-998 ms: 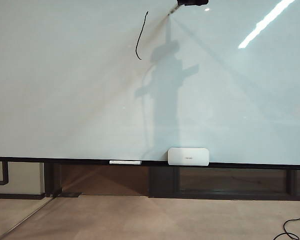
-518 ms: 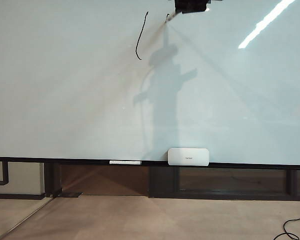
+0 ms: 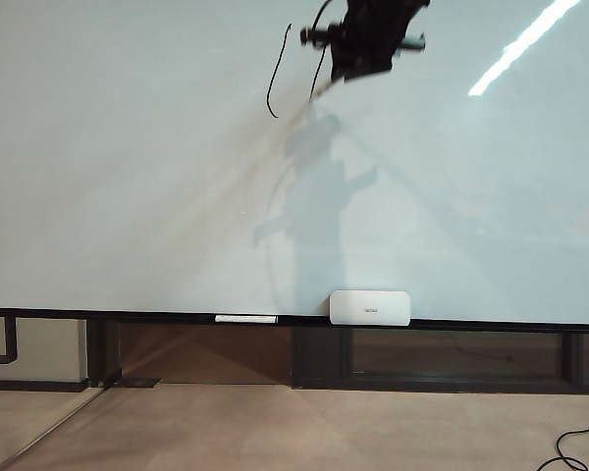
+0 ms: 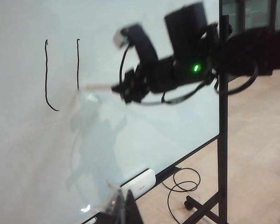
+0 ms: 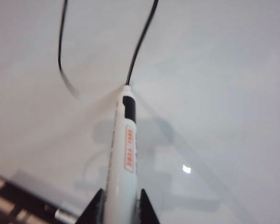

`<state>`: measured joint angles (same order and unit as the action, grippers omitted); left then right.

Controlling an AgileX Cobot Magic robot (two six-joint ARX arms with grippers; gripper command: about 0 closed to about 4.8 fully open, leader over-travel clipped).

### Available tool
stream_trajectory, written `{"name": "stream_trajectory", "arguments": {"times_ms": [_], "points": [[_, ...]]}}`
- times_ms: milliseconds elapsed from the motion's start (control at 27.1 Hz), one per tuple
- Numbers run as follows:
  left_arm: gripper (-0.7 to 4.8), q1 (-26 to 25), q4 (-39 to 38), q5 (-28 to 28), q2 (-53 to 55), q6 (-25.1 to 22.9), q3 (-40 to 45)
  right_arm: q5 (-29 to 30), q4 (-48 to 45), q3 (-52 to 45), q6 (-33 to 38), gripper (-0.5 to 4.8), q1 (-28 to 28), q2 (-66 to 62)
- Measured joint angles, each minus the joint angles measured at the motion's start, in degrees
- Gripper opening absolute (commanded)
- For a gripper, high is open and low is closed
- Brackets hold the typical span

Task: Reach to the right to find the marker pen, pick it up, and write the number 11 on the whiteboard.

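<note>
High on the whiteboard [image 3: 157, 177], near its upper edge in the exterior view, the right gripper [image 3: 339, 69] is pinching the marker pen [image 5: 123, 154] between its two black fingers [image 5: 95, 210]. The pen's dark tip touches the board surface at the lower end of a thin black stroke. That stroke is the second of the number 11 [image 4: 60, 70]; it stands just to the right of the first stroke, which is complete and hooks at its bottom. The second stroke runs straight and carries no hook. In the left wrist view the pen [image 4: 95, 86] shows as a pale stick reaching from the dark arm to the stroke's lower end.

Below the strokes, the arm's shadow falls down the board face toward the black bottom rail [image 3: 491, 323]. On that rail, almost directly beneath the strokes, sits a white rounded box [image 3: 370, 307]; a white stick with black ends [image 3: 245, 319] lies on the rail just to the left of the box.

Well away from the board's writing, the left gripper [image 4: 122, 207] shows only as a dark blurred shape at the edge of its own wrist view; its jaws are pressed together. Nothing is seen held in it.

Beyond the board's right edge, a black upright post [image 4: 222, 116] stands on the floor with a black cable [image 4: 182, 182] looped near its foot.
</note>
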<state>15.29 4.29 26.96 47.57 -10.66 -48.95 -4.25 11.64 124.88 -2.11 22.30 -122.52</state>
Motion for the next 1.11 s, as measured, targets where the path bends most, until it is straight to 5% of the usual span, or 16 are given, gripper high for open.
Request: {"name": "stream_trajectory", "arguments": {"times_ms": [850,1109], "points": [[-0.06,0.0,-1.2,0.5,0.9,2.1,0.0,-4.2,4.6,-2.3,-0.6,-0.03,3.9,9.7],[-0.06,-0.1,-2.3,-13.2,-0.4,2.5,0.0,-4.8,8.5,-2.6,-1.2,-0.03,3.3,16.1]]}}
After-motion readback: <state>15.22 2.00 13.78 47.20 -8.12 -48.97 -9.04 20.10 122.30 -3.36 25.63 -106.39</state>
